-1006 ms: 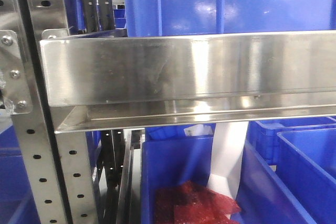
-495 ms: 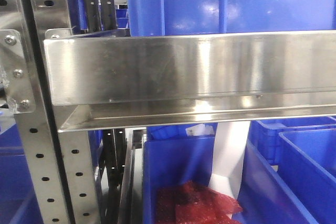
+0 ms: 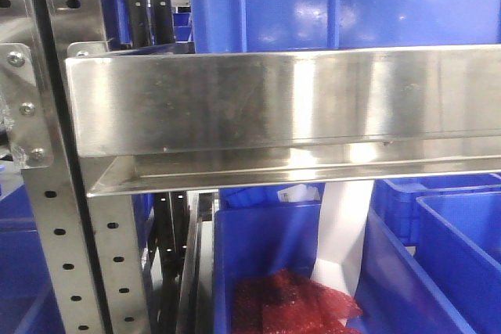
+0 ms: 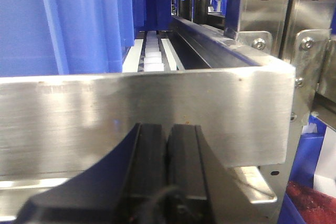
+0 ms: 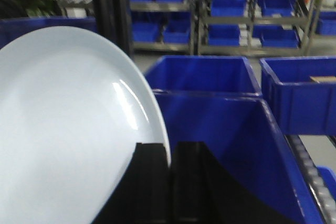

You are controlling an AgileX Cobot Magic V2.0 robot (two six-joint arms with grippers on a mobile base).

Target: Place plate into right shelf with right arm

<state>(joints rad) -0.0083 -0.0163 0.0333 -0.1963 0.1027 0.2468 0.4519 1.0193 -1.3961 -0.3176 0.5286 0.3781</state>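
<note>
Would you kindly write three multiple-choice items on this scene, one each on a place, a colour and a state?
1. Where is the red crinkled material? A in the blue bin below the steel ledge; B on top of that ledge; C on the floor.
2. What colour is the plate? A red; B white; C black.
3. How is the left gripper? A wide open; B shut on a cup; C shut, empty.
Answers: A, it sits inside the bin; B, its face is white; C, its fingers meet.
</note>
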